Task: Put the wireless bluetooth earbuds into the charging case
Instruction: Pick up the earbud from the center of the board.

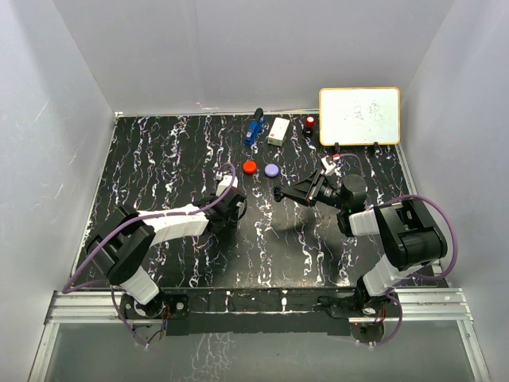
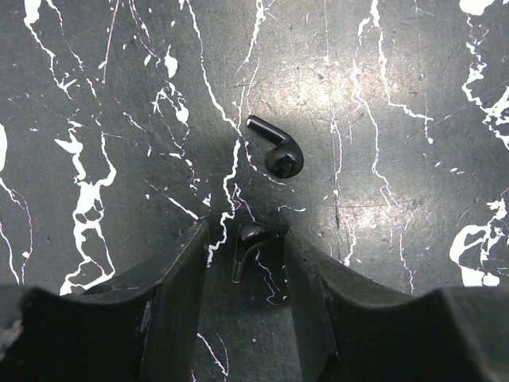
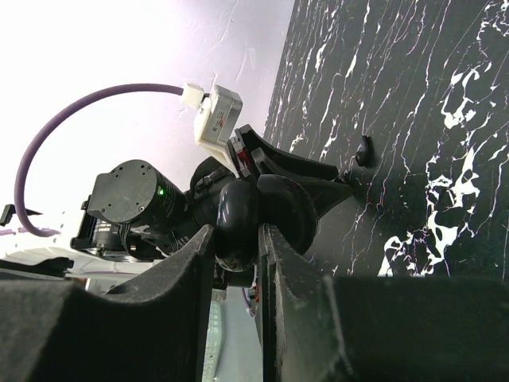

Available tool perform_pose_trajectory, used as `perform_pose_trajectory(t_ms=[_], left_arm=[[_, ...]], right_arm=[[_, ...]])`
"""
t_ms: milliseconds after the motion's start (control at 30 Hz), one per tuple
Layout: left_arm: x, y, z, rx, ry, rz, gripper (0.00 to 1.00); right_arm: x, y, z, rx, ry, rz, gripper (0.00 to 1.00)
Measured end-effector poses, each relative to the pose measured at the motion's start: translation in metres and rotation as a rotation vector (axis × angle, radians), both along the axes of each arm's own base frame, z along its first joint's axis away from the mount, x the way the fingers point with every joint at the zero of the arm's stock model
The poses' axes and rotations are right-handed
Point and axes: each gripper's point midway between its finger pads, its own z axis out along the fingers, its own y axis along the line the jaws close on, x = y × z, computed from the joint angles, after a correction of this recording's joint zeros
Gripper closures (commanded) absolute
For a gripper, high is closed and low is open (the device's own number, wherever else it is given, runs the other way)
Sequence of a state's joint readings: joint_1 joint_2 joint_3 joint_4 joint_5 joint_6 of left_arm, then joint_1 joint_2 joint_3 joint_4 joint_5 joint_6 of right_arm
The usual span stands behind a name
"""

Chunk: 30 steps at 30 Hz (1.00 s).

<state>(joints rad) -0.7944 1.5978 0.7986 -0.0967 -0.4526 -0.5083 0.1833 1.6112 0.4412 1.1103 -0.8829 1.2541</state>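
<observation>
Earbud [image 2: 248,251] lies within left gripper [image 2: 245,239]; second earbud [image 2: 277,151] beyond.

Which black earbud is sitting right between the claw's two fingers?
The nearer black earbud, flanked by the left claw; the other black earbud lies out beyond its tips.

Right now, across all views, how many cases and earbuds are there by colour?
Black case, held in the right gripper: 1
Black earbuds: 2
Total: 3
</observation>
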Motion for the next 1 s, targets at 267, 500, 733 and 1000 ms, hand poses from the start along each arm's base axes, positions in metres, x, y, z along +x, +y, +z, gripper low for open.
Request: perform_pose_trajectory(t_ms=[267,500,733,1000], left_arm=[[-0.0003,-0.0028,-0.0005,-0.014,0.004,-0.003,0.69],[-0.0013,-0.005,-0.0009,-0.026,0.011,-0.005,0.76],[-0.0013,-0.0069,-0.0013,-0.035,0.01,-0.01,0.82],[-0.0002,-0.0073,-0.001,-0.036,0.003,-0.014,0.94]], right_arm=[[0.0001,0.0,-0.0001,0.0,0.0,0.0,1.0],[0.0001,0.0,-0.0001,0.0,0.0,0.0,1.0],[0.0001,0.0,-0.0001,0.0,0.0,0.0,1.0],[0.0001,0.0,-0.0001,0.0,0.0,0.0,1.0]])
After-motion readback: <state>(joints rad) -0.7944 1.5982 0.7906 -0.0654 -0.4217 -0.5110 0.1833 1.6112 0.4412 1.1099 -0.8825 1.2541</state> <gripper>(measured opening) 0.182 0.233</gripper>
